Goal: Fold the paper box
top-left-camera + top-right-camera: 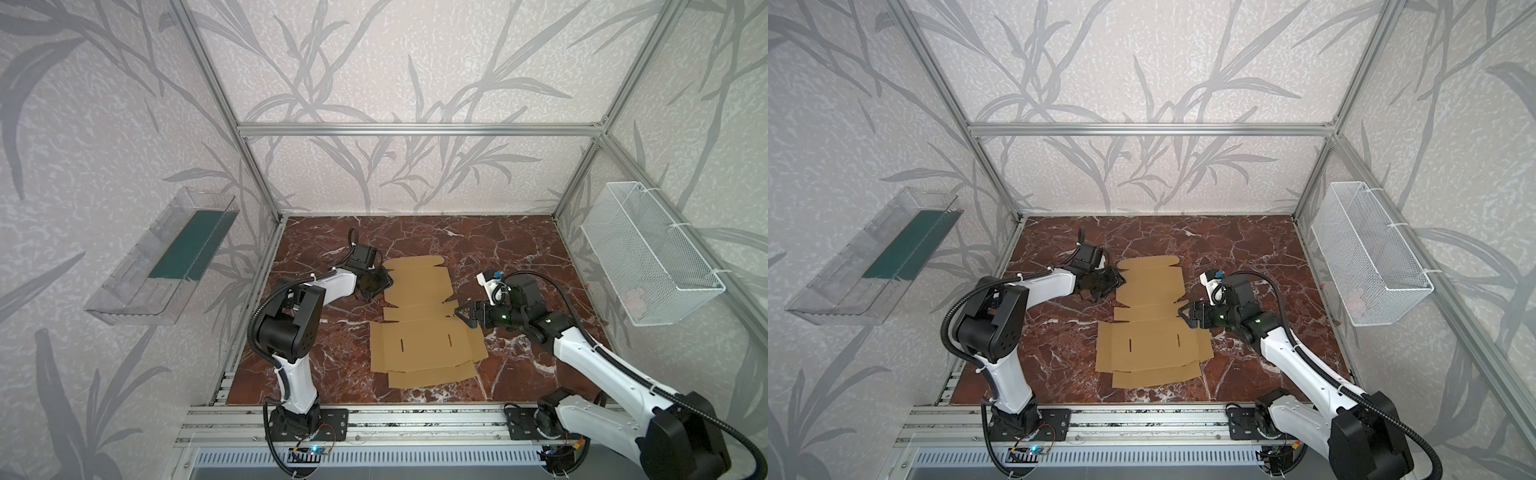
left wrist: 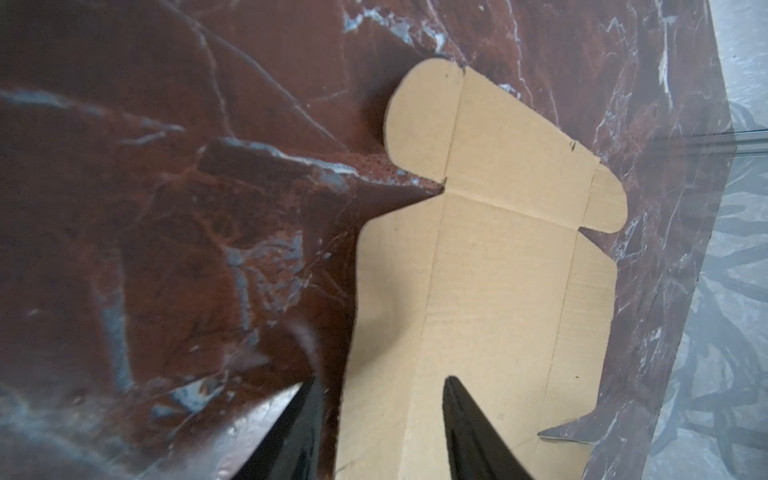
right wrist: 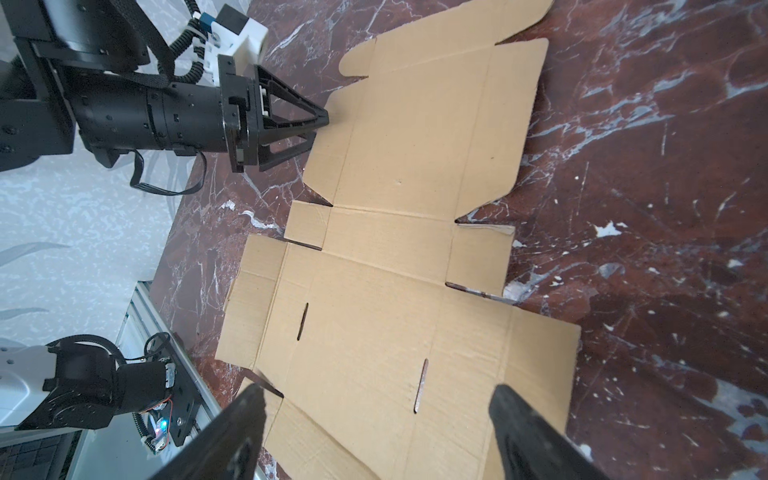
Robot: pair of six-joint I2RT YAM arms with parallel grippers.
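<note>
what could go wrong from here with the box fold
1. The left end effector straddles only the very edge of a side flap of the paper box; such a shallow bite may slip off when it lifts.
2. The right end effector is open over the sheet's other side and seems not to pin it, so the flat sheet might slide on the smooth table.

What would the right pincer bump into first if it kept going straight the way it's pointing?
Most likely the paper box: the open right pincer aims across the flat sheet from its right edge. Its height above the cardboard is unclear.
</note>
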